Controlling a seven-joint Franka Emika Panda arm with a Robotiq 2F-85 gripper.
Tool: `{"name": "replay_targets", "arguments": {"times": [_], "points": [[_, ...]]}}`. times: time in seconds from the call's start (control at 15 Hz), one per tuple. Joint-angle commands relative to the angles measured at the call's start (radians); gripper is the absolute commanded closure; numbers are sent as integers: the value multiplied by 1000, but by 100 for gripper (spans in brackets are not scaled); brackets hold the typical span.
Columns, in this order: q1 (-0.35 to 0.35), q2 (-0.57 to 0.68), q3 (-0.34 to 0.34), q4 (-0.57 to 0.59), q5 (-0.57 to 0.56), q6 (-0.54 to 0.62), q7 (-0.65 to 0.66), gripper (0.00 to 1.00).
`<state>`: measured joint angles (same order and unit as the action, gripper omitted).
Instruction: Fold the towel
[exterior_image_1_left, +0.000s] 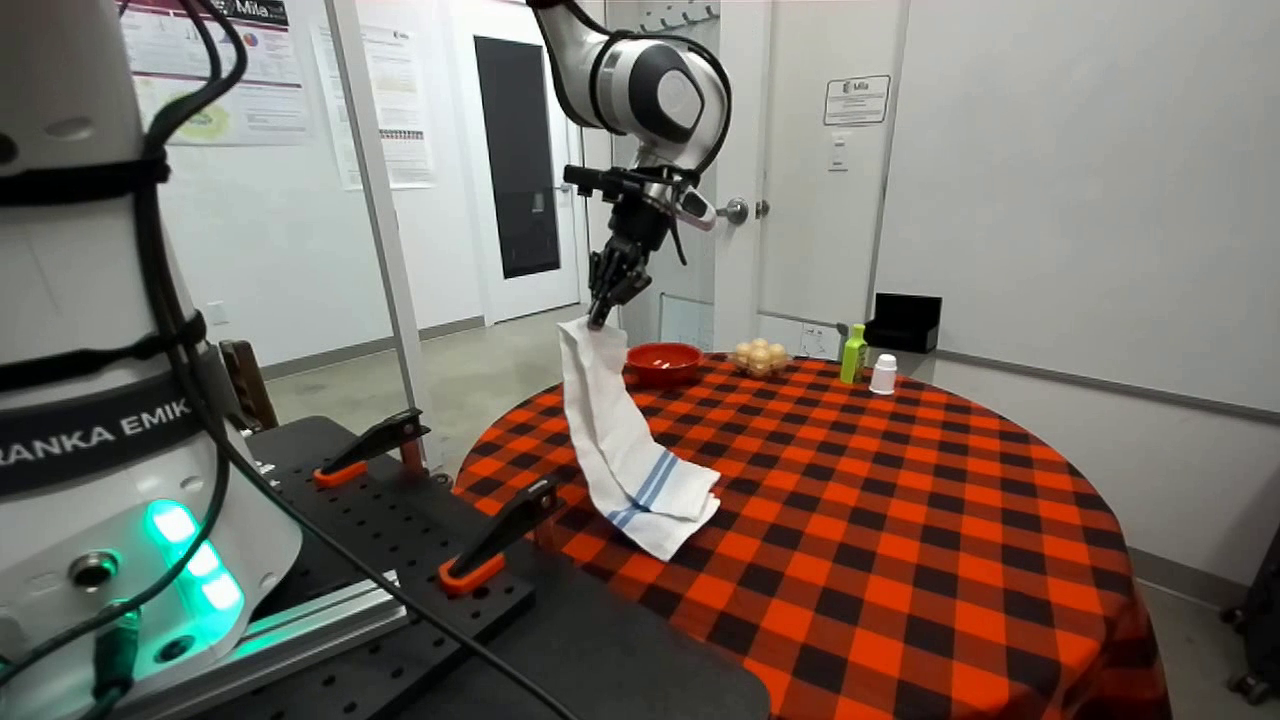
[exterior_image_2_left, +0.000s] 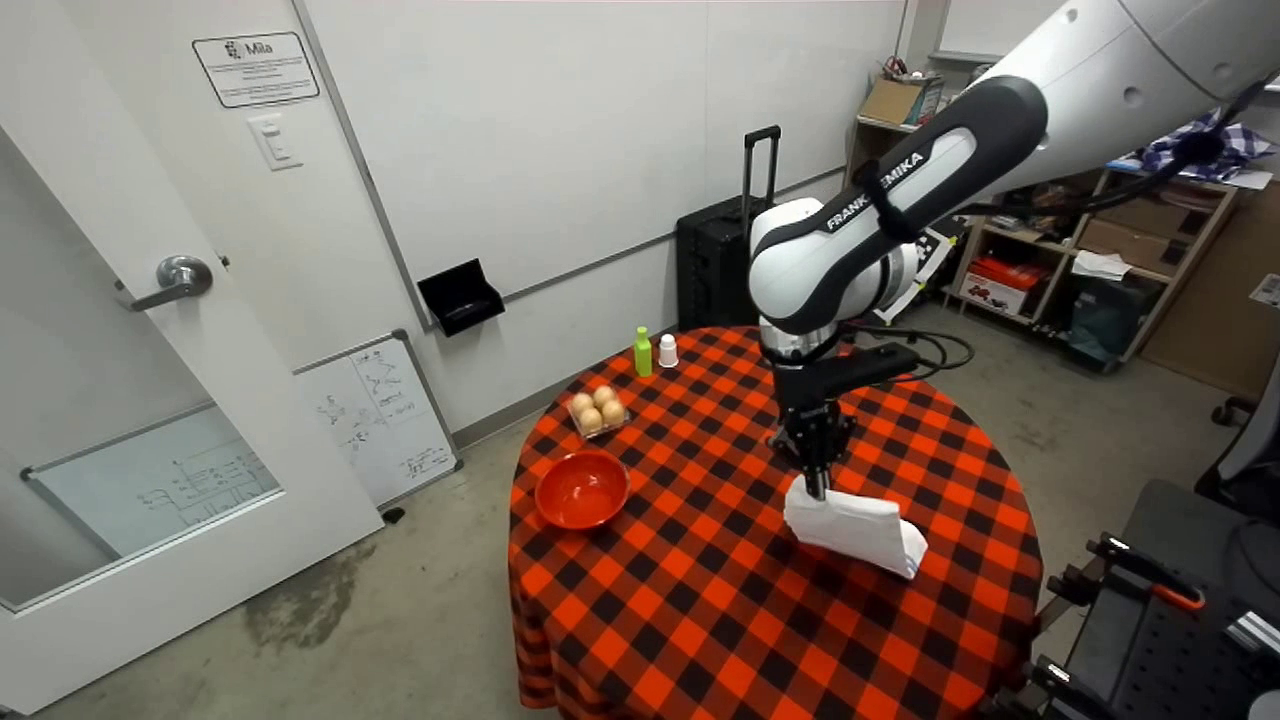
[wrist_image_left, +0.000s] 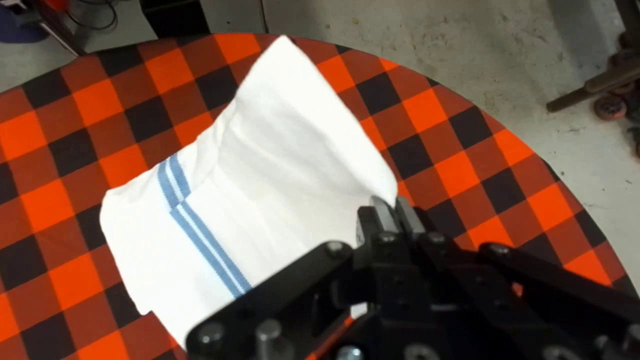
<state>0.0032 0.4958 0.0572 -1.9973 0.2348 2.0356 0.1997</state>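
The white towel (exterior_image_1_left: 612, 425) hangs from my gripper (exterior_image_1_left: 598, 320) in an exterior view, with its blue-striped end resting on the checked tablecloth. Two layers show at the striped end, slightly offset. In an exterior view the towel (exterior_image_2_left: 860, 530) slopes from the gripper (exterior_image_2_left: 818, 488) down to the table, and its stripes are hidden there. In the wrist view the gripper (wrist_image_left: 396, 207) is shut on the edge of the towel (wrist_image_left: 295, 165). The raised end is lifted above the table. The towel's underside is hidden.
The round table wears a red-and-black checked tablecloth (exterior_image_1_left: 900, 520). A red bowl (exterior_image_2_left: 582, 492), a clear box of eggs (exterior_image_2_left: 598, 412), a green bottle (exterior_image_2_left: 642, 353) and a white bottle (exterior_image_2_left: 668, 351) stand along its far side. A black clamp (exterior_image_1_left: 500, 535) sits on the robot's mount beside the table.
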Motion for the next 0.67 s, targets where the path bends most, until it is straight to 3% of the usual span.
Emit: {"name": "replay_targets", "arguments": {"times": [0.0, 0.33, 0.6], "points": [[70, 128, 17, 153, 4, -62, 66, 99], [161, 274, -4, 303, -30, -33, 176, 99], [168, 336, -49, 361, -35, -4, 245, 99]]}}
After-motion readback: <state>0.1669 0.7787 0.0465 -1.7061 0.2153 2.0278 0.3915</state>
